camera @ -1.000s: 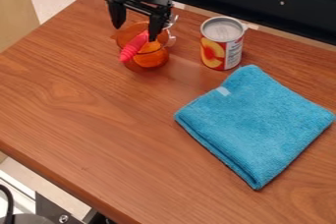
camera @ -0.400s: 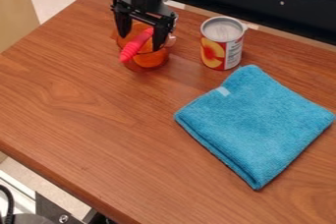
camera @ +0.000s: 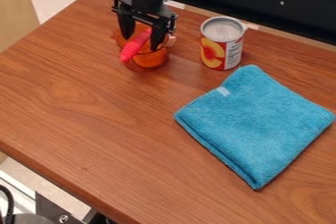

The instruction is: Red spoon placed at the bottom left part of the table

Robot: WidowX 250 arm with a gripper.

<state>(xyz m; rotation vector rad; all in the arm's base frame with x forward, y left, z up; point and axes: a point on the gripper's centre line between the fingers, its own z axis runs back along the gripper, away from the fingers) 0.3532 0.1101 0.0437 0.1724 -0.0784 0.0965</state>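
Gripper wide open at the orange cup, nothing gripped; center your fingers across the red spoon; close gently, then lift clear before moving sideways.

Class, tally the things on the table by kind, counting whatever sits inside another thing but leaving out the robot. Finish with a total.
Spoon: 1
Pot: 1
Can: 1
Cloth: 1
Total: 4
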